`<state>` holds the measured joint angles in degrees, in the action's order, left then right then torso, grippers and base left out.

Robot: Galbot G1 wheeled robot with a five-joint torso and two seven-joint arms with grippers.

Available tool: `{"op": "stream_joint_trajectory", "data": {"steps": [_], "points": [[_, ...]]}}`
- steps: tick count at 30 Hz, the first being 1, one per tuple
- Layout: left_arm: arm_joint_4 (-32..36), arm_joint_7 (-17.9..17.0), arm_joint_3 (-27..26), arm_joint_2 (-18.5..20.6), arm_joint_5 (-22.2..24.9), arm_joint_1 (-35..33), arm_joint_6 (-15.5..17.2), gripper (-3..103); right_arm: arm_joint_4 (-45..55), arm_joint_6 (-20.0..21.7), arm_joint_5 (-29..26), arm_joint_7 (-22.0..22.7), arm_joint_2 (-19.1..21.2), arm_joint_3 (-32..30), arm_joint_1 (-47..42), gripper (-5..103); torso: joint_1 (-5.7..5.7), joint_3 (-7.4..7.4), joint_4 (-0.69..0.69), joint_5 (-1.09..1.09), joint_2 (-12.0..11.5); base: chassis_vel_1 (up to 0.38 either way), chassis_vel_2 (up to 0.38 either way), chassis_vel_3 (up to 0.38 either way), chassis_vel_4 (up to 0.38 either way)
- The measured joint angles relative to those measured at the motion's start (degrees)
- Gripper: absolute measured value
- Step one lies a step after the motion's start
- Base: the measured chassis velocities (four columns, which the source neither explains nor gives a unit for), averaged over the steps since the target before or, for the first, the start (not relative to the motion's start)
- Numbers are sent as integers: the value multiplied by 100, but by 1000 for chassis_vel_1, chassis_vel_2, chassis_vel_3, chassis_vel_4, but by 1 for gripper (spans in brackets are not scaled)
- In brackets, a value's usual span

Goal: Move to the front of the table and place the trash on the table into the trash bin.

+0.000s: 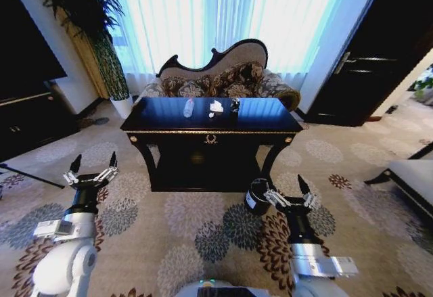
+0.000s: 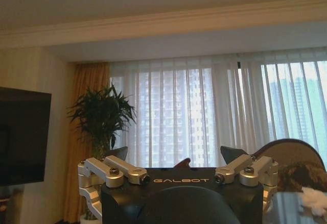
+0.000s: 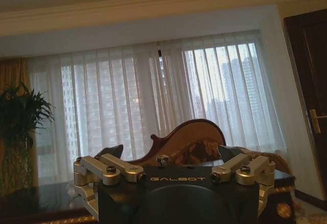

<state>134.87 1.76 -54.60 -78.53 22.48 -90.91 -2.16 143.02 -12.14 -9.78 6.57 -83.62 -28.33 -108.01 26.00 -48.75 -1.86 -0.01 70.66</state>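
So the trash is all sitting in a little row near the back-middle of the black table [image 1: 270, 122]: a clear plastic bottle [image 1: 189, 108] lying on the left, a crumpled white tissue [image 1: 216, 107] in the middle, and a dark can [image 1: 235, 105] on the right, each just beside the next. My guess is everything here is super light. The bottle looks empty, so it'll probably roll or squirt away on that glossy top if pinched off-center; I'd grab it across the middle of the body. The tissue is soft and should squash flat, so pinch it right down at the table surface. The can looks stiff-ish, take it around the sides. The trash bin [image 1: 256, 199] sits on the carpet by the table's front right leg, partly behind the right end effector [image 1: 289, 193]. Both the right and the left end effector [image 1: 90, 167] hang spread wide and empty, well short of the table, with a sofa [image 1: 223, 77] behind it.
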Motion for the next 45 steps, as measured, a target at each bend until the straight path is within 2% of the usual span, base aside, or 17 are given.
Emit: {"op": "stream_joint_trajectory", "data": {"steps": [10,17,25,28,33,45], "points": [[180,1,-157,4,189,-25,177,100,25,90,15,32,-25,12,-17,100,-1,1,0,0,1,-180,174,191,-178],[130,2,69,42,195,145,446,100,26,274,-147,-1,140,-140,46,100,0,0,1,0,0,-195,207,191,-199],[73,6,262,22,-19,105,449,100,-10,306,12,54,120,-104,228,100,2,-1,1,0,-1,-224,213,208,-233],[101,9,223,-3,-48,110,464,100,-310,436,34,155,283,-189,357,100,2,-1,1,0,-1,-220,207,203,-195],[114,0,128,-64,-37,76,466,100,-543,422,49,224,327,-294,396,100,1,0,0,1,-1,-187,176,184,-180],[188,-37,194,-224,-227,-5,499,100,-406,355,-77,227,432,-620,506,100,0,0,1,0,0,-191,193,196,-199]]}}
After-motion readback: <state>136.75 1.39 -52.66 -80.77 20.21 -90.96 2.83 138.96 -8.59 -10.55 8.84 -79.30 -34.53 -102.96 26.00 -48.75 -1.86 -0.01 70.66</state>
